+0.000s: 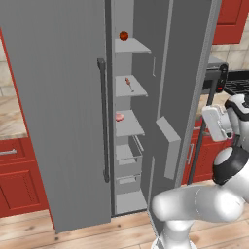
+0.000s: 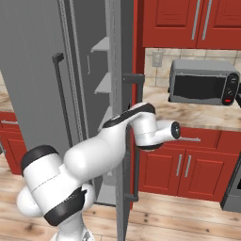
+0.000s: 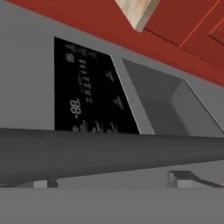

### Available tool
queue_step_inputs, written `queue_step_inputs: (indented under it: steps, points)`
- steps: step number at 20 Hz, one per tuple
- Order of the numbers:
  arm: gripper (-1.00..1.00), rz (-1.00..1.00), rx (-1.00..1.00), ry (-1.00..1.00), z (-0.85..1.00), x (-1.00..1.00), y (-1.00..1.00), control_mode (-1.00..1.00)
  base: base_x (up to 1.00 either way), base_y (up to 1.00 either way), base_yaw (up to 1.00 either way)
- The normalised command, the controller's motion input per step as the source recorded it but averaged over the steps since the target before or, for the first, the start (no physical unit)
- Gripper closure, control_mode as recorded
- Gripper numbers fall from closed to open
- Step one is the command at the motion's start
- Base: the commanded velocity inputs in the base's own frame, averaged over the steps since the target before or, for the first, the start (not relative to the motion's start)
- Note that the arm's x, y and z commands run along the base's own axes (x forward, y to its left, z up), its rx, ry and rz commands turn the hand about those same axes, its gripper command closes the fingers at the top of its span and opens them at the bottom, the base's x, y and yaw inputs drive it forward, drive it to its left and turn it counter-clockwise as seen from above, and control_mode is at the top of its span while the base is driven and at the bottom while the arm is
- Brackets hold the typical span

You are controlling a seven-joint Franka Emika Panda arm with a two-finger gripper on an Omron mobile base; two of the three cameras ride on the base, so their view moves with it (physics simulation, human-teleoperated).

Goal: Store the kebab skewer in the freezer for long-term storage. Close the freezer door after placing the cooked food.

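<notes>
One door hangs open on the fridge, and the kebab skewer [image 1: 129, 83] already lies on the second shelf of the freezer [image 1: 127, 121] in the upper middle of the left base frame, under the round red fruit [image 1: 124, 35] and above the flat pink piece [image 1: 119, 116], so I'd say only the closing is left. The hand [image 3: 113, 177] sits right up against the outer face of the freezer door [image 1: 187, 82], fingers spread wide and holding nothing, with the long dark handle [image 3: 109, 153] crossing its view just beneath the dispenser recess [image 3: 157, 103], probably lined up there to push or pull the door shut.
</notes>
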Motion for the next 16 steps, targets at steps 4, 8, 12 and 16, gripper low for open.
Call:
queue_step_inputs:
  steps: [4,8,12,16]
  points:
    - [-1.00,-0.07,0.00,0.00,0.00,0.00,0.43,-1.00,0.00,0.00,0.00]
    - [-1.00,-0.05,0.00,0.01,0.00,-0.01,0.48,-1.00,0.00,0.00,0.00]
    - [-1.00,-0.03,0.00,0.02,0.00,-0.05,0.52,-1.00,0.00,0.00,0.00]
    - [-1.00,-0.02,0.00,0.04,0.00,-0.03,0.58,-1.00,0.00,0.00,0.00]
